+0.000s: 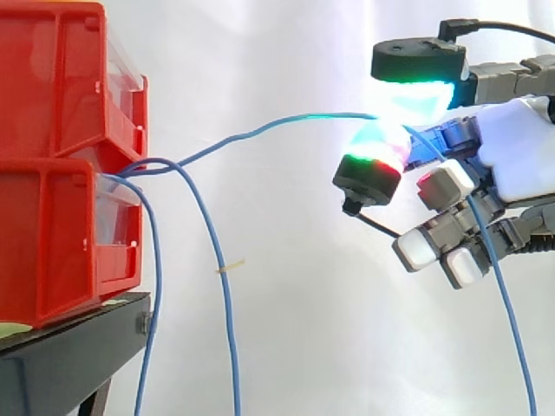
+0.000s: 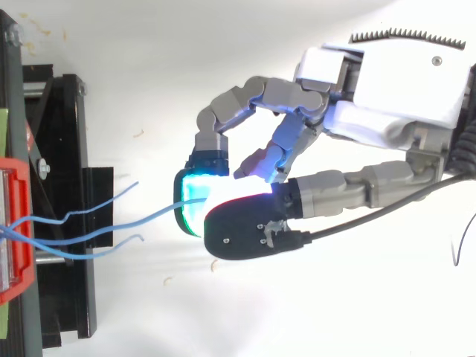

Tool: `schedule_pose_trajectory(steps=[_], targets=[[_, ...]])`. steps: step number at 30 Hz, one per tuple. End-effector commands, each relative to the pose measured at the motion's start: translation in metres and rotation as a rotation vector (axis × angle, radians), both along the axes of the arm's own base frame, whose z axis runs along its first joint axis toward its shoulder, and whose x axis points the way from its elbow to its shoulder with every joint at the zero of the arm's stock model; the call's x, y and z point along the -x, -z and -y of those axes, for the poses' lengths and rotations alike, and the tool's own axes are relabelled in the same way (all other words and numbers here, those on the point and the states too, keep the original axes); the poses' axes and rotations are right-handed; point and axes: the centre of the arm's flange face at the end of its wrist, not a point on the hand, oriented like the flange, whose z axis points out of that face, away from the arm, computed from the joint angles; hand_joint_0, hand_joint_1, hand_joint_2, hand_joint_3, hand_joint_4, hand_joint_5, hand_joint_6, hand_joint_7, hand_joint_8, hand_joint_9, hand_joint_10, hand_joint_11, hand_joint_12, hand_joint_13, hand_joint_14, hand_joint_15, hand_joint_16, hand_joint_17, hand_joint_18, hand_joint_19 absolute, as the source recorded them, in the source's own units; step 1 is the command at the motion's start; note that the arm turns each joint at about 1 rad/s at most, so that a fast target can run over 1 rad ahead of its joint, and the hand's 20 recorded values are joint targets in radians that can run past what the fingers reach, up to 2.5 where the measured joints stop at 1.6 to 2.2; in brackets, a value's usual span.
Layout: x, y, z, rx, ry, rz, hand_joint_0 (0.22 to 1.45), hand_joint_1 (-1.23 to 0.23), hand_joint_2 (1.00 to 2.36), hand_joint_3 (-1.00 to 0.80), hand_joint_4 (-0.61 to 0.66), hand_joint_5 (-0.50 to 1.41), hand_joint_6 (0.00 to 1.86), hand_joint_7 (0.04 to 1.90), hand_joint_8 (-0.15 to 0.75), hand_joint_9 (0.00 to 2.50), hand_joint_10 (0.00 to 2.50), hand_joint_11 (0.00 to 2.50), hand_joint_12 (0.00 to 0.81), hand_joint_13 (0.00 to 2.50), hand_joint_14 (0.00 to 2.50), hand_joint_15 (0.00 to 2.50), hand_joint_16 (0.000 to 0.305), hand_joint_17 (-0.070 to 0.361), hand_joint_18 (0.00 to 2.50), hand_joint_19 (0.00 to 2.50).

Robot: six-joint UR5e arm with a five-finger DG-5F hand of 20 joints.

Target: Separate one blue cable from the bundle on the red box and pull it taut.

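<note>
Two red bins (image 1: pixel 61 165) are stacked at the left on a black stand (image 1: pixel 78 338). A bundle of thin blue cables (image 1: pixel 147 169) comes out between them. One blue cable (image 1: pixel 260 130) runs right from the bins, wavy and slightly slack, into my hand (image 1: pixel 512 147). The hand is well to the right of the bins, and two glowing pads (image 1: pixel 381 152) pinch that cable; its tail hangs down past the palm. Seen from above, the same cable (image 2: pixel 141 217) leads from the red bin (image 2: pixel 16 230) into the pinch (image 2: pixel 195 201). Two other cables (image 1: pixel 227 286) hang down loose.
A white curtain (image 1: pixel 277 52) forms the background. In the top view the black stand (image 2: pixel 59 149) lies along the left edge, with two loose cable ends (image 2: pixel 123 239) lying over it. A small pale tag (image 1: pixel 231 266) sits on one hanging cable.
</note>
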Motion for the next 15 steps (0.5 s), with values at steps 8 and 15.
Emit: schedule_pose_trajectory(steps=[8,15], targets=[[0.0,0.0,-0.0001,-0.001,0.0,0.0,0.47,-0.72,1.36,-0.05,-0.14,-0.08,0.88,1.03,0.367,1.25,0.01,0.65,0.447,0.95,0.01,0.45,0.06,0.135,0.96,0.33],[0.0,0.0,-0.0001,0.0,-0.001,0.0,0.47,-0.72,1.36,-0.05,-0.13,-0.08,0.88,1.03,0.366,1.24,0.01,0.66,0.45,0.95,0.01,0.45,0.06,0.135,0.96,0.33]])
